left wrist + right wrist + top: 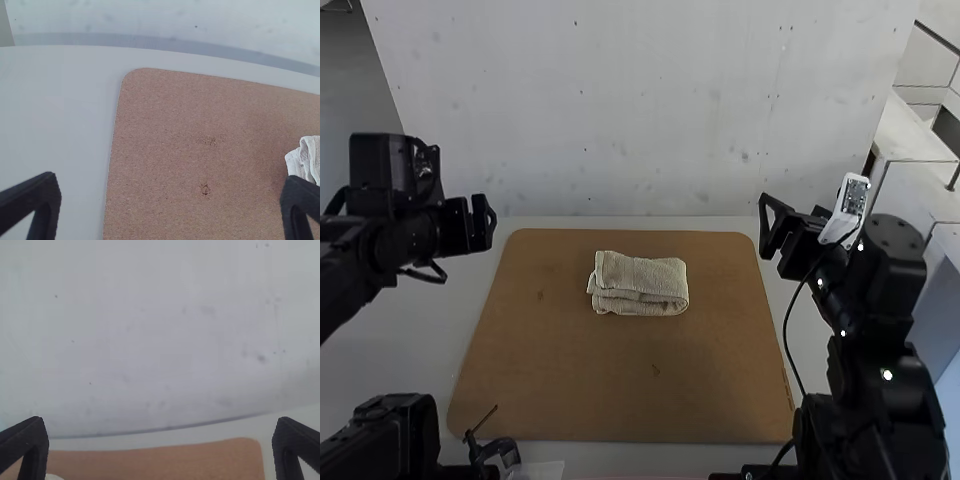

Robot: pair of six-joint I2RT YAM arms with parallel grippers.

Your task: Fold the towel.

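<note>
Our left gripper (171, 187) and right gripper (160, 427), both spread wide, flank the folded towel (638, 287); we judge folding finished, the next move needing only to keep clear.

Rough cloth towel (640, 285) on matt brown board (620, 380), pale smooth table (468, 300).

Towel (639, 284) on board (610, 375) on table (620, 454).
</note>
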